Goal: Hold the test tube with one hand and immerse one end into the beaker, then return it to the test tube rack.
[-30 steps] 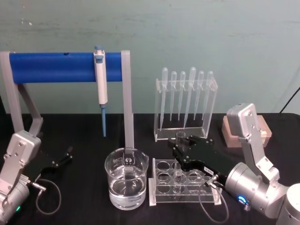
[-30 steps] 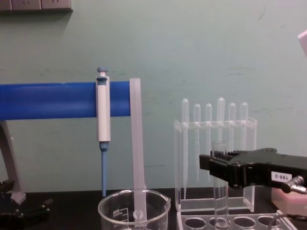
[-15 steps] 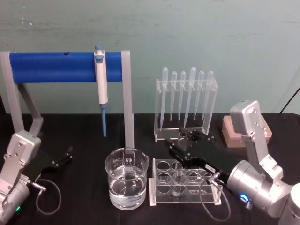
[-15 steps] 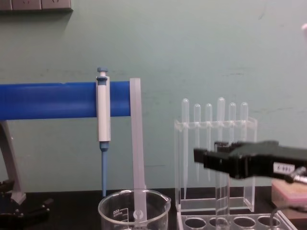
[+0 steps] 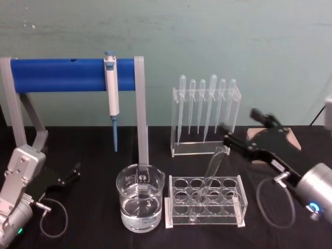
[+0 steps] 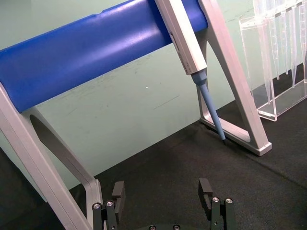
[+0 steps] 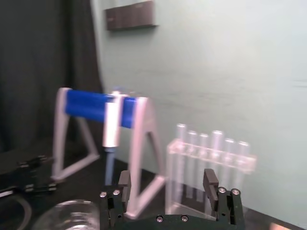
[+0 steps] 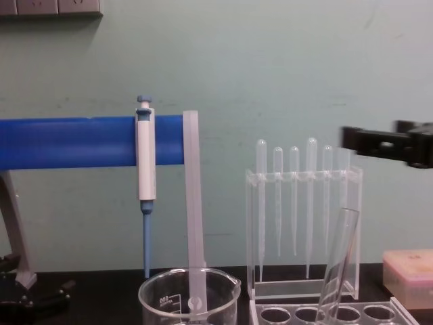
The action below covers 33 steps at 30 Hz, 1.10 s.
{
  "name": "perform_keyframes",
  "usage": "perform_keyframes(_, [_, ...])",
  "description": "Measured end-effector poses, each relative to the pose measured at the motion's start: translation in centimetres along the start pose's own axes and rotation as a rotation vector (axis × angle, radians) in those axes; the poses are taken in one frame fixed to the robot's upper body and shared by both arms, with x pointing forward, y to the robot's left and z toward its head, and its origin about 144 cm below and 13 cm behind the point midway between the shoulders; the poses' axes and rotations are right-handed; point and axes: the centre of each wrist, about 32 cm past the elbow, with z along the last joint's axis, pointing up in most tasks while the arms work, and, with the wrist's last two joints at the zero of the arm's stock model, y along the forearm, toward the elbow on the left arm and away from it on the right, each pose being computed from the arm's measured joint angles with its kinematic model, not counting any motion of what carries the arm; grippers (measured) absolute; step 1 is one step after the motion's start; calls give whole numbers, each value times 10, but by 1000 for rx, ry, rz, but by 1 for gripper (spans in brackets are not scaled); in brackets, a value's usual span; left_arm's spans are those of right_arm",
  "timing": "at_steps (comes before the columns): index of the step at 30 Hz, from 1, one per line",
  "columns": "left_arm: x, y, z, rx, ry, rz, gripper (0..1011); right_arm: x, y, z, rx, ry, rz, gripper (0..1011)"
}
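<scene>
The test tube (image 5: 210, 173) stands in the clear tube rack (image 5: 205, 218), leaning with its open rim up and to the right; in the chest view the test tube (image 8: 337, 263) tilts the same way. My right gripper (image 5: 239, 126) hangs open and empty above and to the right of the tube, apart from it. The right wrist view shows the right gripper (image 7: 167, 184) with its jaws wide and nothing between them. The beaker (image 5: 140, 204), part full of clear liquid, sits left of the rack. My left gripper (image 5: 70, 174) rests open at the table's left.
A blue bar stand (image 5: 67, 74) holding a white-and-blue pipettor (image 5: 111, 91) spans the back left. A clear holder with several pipettes (image 5: 206, 116) stands behind the tube rack. A pink block (image 5: 290, 140) lies at the back right. The table is black.
My right gripper has let go of the test tube and drawn back up and to the right. The tube, upright before, now leans in the rack.
</scene>
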Motion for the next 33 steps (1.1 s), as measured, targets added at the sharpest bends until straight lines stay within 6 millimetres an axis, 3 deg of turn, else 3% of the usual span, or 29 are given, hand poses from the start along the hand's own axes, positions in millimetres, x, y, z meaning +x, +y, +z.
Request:
perform_keyframes(3, [0,0,0,0,0,0,1000,5,-10,-5,4,-7,-83,1003])
perform_keyframes(10, [0,0,0,0,0,0,1000,13,-31,-25,-34,-23,-303,1000])
perform_keyframes(15, [0,0,0,0,0,0,1000,13,-35,-45,-137,-94,-387,1000])
perform_keyframes(24, [0,0,0,0,0,0,1000,10,-25,-77,-256,-204,-356,1000])
perform_keyframes(33, [0,0,0,0,0,0,1000,8,-21,-88,-217,-255,-312,1000])
